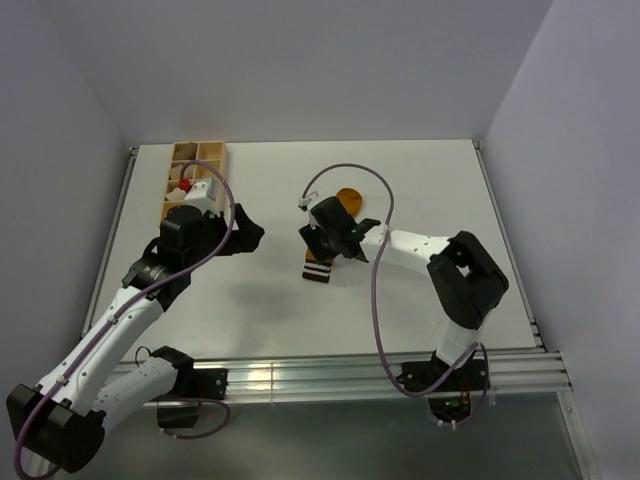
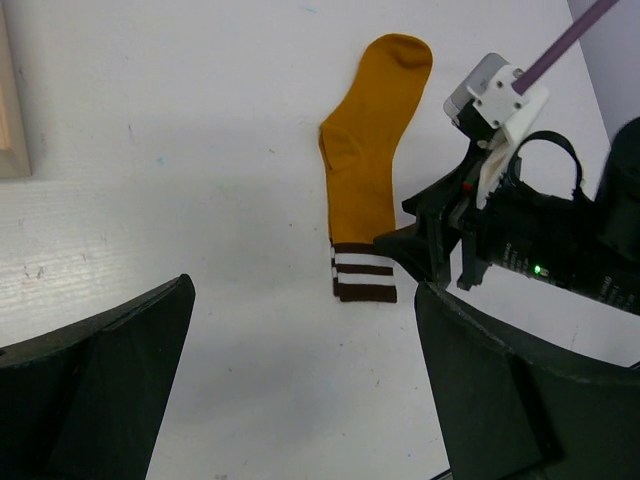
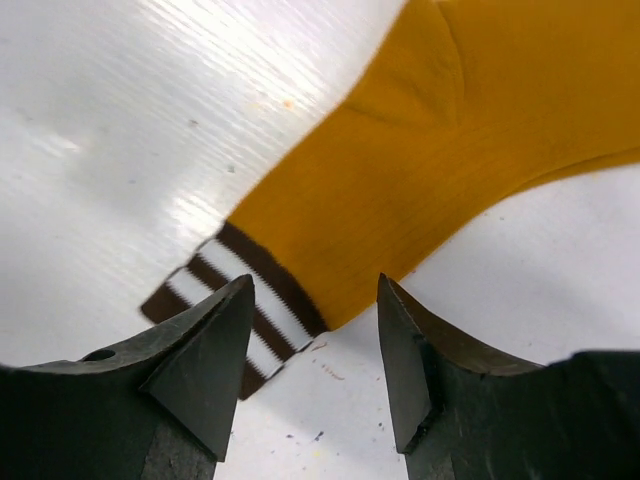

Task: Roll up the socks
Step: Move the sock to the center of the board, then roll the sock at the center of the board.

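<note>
Reaching from the near edge, the left gripper [image 2: 300,400] hangs spread and empty left of centre, probably in reserve. White table [image 1: 420,180] carries a wooden tray [image 1: 222,160] in its far-left corner. Right gripper [image 3: 310,350], fingers parted and pinching nothing, straddles the sock [image 2: 365,170], which lies flat mid-table with toe toward the far edge, just above its striped cuff [image 3: 230,290], seemingly where rolling would begin.

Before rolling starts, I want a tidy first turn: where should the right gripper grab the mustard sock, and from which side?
I would take the striped brown cuff, coming straight down from above. The sock lies flat on the table, so the cuff is its free, square end, and the open right gripper hovers at that edge.
</note>
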Robot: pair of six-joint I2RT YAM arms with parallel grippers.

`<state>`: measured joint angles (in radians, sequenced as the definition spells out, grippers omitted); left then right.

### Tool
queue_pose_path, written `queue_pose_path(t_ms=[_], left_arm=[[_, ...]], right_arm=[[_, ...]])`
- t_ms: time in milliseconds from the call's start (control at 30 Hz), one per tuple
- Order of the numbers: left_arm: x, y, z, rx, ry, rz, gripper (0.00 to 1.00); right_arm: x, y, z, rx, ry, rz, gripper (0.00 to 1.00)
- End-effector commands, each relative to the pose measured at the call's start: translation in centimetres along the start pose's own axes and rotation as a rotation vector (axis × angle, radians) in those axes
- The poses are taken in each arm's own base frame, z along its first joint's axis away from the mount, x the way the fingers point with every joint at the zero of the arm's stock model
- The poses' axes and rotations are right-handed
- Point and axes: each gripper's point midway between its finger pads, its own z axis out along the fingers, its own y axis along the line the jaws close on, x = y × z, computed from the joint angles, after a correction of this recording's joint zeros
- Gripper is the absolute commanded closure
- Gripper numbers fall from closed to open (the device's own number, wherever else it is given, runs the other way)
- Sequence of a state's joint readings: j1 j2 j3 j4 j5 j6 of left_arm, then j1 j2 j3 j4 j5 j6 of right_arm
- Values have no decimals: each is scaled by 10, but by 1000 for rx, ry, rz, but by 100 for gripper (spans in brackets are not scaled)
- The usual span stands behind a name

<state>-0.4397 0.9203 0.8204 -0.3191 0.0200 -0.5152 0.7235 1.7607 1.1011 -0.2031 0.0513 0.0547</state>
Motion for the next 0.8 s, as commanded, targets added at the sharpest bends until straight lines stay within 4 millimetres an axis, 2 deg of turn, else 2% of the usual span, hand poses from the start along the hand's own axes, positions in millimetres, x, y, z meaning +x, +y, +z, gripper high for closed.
queue_pose_path(t_ms=[0,67,233,400,767], left_arm=[[-3,1,-3,0,-21,43,0],[-2,2,-4,-2,-20,51,1],[-4,2,-6,0,-30,58,1],[-3,2,-7,2,-30,58,0],[0,4,-4,-4,-19,51,0]], right_arm=[[-33,12,-29,29,-93,-77,40],[-29,17,-32,33,-79,-156,40],[8,43,-31,-14,34,-277,41],[33,46,-21,-16,125,-316,44],[39,46,-4,3,152,-347,46]])
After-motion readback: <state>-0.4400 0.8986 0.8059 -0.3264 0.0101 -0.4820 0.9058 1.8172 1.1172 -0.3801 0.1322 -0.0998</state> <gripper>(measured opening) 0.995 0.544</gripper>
